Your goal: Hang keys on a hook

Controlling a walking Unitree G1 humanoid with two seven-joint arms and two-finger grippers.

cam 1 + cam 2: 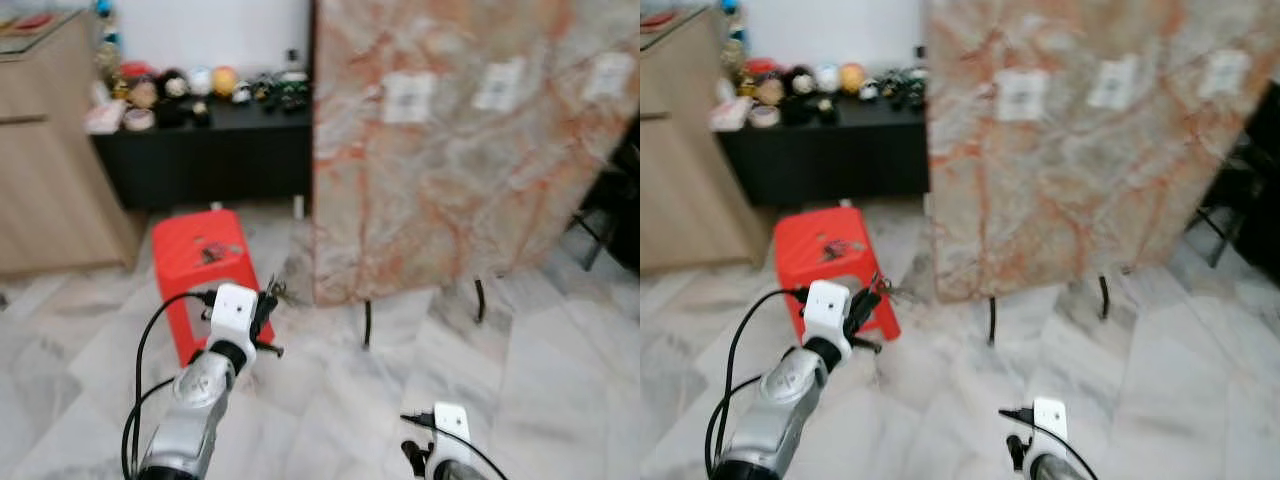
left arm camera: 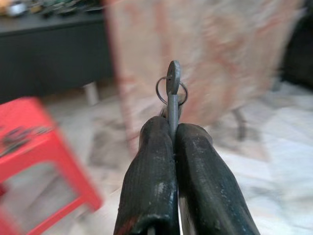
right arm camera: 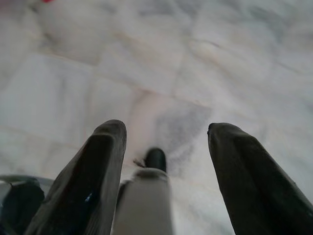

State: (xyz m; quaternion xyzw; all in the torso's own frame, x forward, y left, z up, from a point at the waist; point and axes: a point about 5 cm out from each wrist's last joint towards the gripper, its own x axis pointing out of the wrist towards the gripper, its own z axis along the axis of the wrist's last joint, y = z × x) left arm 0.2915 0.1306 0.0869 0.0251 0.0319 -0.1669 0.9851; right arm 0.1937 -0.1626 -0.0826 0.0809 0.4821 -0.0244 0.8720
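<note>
You see a red stool (image 1: 198,252), a pink-and-grey marbled panel (image 1: 460,140), a black cabinet (image 1: 210,160) and white-grey marble floor (image 1: 560,380).

The key (image 2: 172,93) is hidden below its head — the left gripper's (image 2: 173,134) jaws cover the rest. On the red stool (image 1: 200,262), small dark objects (image 1: 212,250) blur beyond telling. Toys (image 1: 190,85) along the black counter's (image 1: 210,160) back edge — too smeared to name.

Pale marble floor (image 1: 560,380). Red plastic stool (image 1: 200,265) left, near. Tall marbled panel (image 1: 460,150) on thin dark legs, right. Far left: black sideboard (image 1: 210,150) crowded with trinkets; wooden cabinet (image 1: 45,160) beside it.
</note>
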